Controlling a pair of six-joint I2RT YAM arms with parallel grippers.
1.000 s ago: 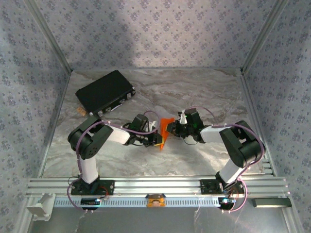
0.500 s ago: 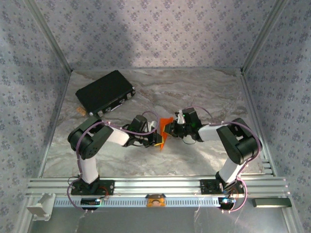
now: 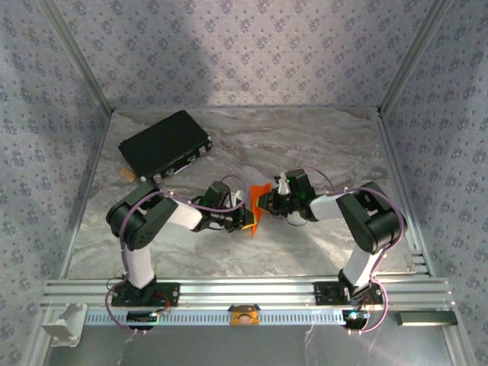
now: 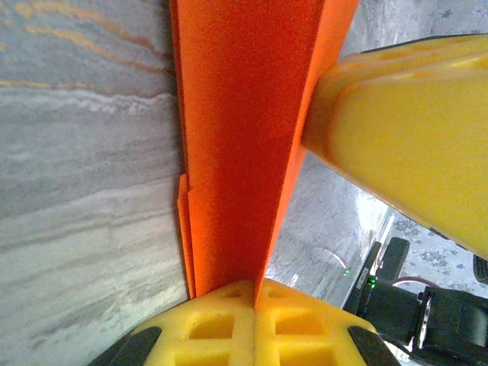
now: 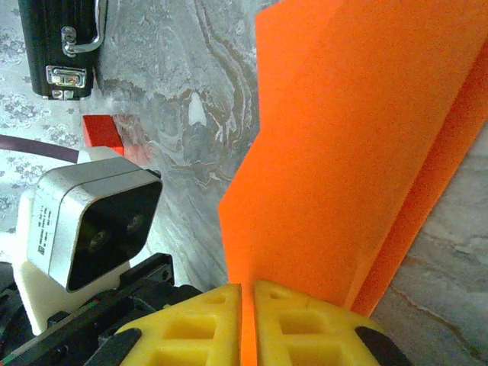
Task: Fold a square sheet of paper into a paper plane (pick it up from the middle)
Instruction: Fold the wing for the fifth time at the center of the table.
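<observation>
Your left gripper [image 4: 255, 296] is clamped tight on the folded orange paper [image 4: 242, 130], its yellow pads meeting on the layered edge at the bottom of its wrist view. Your right gripper [image 5: 245, 296] is pinched all but closed on the same paper from the opposite side, the sheet passing between its pads. The paper stands upright between the two at mid-table [image 3: 320, 145], one crease running lengthwise. Whether its lower edge touches the marble cannot be told. In the left wrist view, a right finger [image 4: 396, 130] presses against the flap's free edge.

By the look of it, you are midway through a fold, not near a finished dart. To do it well, make one grip the anchor on the crease, ease the other slowly along the flap's line, and avoid drawing the arms apart, which could tear thin paper. The black case [image 3: 165, 143] and red block [image 5: 101, 131] lie close together, far left.
</observation>
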